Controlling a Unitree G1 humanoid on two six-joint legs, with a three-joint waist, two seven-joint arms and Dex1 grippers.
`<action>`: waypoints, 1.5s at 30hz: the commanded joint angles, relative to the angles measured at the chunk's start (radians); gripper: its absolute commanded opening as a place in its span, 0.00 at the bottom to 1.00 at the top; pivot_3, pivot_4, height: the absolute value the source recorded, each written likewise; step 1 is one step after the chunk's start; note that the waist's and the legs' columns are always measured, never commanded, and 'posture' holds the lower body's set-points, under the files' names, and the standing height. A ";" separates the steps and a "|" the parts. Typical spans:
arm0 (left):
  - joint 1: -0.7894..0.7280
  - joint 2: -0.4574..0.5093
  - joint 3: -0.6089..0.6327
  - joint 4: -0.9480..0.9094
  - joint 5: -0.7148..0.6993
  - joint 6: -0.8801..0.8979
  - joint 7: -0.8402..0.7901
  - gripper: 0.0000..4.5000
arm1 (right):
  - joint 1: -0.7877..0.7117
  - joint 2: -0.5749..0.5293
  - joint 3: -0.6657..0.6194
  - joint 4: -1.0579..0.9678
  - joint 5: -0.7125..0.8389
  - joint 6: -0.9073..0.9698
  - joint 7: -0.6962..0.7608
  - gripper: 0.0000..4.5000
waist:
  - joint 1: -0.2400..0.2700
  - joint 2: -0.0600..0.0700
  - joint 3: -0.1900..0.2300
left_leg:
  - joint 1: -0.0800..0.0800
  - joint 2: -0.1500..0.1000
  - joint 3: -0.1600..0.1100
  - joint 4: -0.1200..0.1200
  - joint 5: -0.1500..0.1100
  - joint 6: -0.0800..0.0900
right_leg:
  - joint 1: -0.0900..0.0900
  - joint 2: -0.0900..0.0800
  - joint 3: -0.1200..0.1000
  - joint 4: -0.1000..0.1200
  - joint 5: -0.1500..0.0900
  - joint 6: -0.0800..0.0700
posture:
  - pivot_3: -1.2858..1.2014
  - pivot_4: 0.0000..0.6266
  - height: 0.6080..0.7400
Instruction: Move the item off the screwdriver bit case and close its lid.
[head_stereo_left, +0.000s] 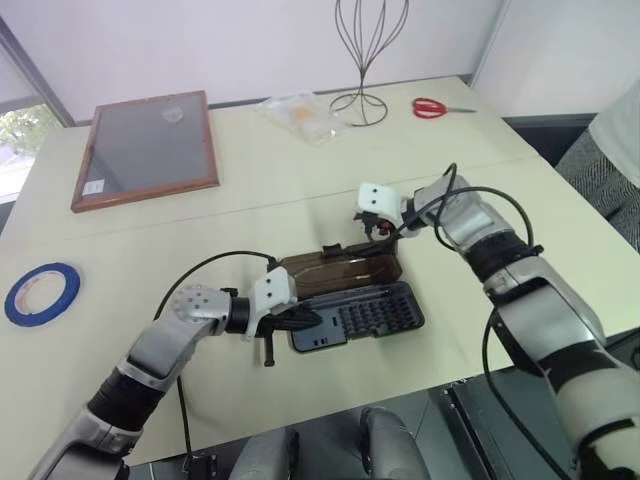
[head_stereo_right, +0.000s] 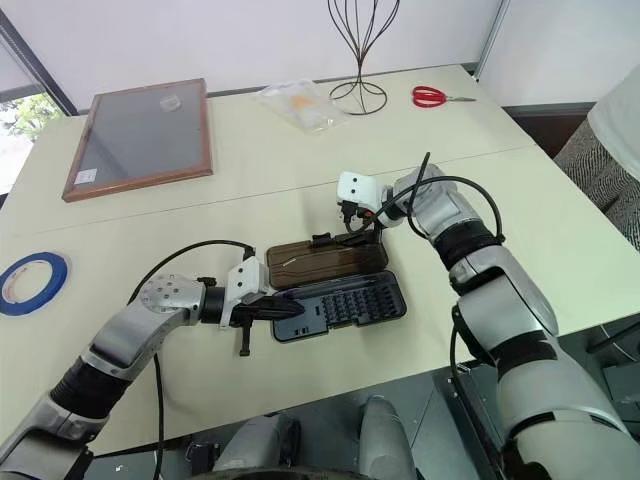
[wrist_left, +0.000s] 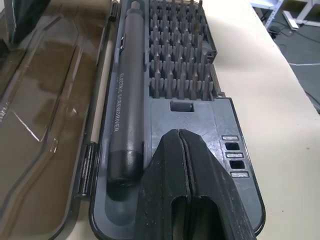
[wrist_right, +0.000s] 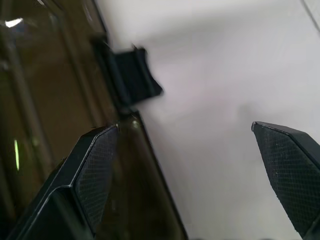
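The screwdriver bit case (head_stereo_left: 372, 314) lies open mid-table, its grey tray holding rows of bits and a dark electric screwdriver (wrist_left: 127, 100). The smoky-brown lid (head_stereo_left: 340, 270) is folded back flat behind the tray. My left gripper (wrist_left: 180, 137) is shut, with its tips over the tray's left end (head_stereo_left: 300, 322). My right gripper (wrist_right: 185, 165) is open at the lid's far edge, one finger (wrist_right: 97, 165) over the lid and the black latch tab (wrist_right: 132, 75) just ahead. The item, a blue tape ring (head_stereo_left: 42, 293), lies flat on the table far to the left, apart from the case.
A wooden-framed panel (head_stereo_left: 148, 148) lies at the back left. A wire stand (head_stereo_left: 360, 100), a clear plastic bag (head_stereo_left: 298, 112) and red scissors (head_stereo_left: 440, 107) sit along the back. A person (head_stereo_left: 620, 130) stands at the right edge. The table's front edge runs just below the case.
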 joint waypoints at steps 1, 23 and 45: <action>0.027 0.013 0.013 -0.003 0.018 0.035 0.024 0.00 | -0.051 0.016 -0.031 0.071 -0.045 -0.053 -0.013 0.98 | 0.000 0.000 0.000 | 0.000 0.000 0.000 0.000 0.000 0.000 | 0.000 0.000 0.000 0.000 0.000 0.000 | 0.52 0.24 1.00; 0.018 0.061 0.098 0.020 0.012 0.036 0.029 0.00 | -0.030 0.071 -0.028 0.193 -0.210 -0.161 0.112 0.01 | -0.022 0.001 -0.003 | 0.004 0.000 -0.002 0.000 0.002 -0.003 | 0.004 0.001 0.000 0.002 0.000 -0.001 | 0.52 0.24 1.00; -0.180 -0.066 0.506 0.086 -0.331 0.361 0.261 0.00 | 0.236 -0.068 -0.078 -0.501 -0.354 -0.253 -0.143 0.01 | -0.021 0.001 -0.004 | 0.000 0.000 -0.003 0.001 0.002 -0.004 | 0.000 0.000 0.000 0.003 0.001 -0.001 | 0.52 0.24 1.00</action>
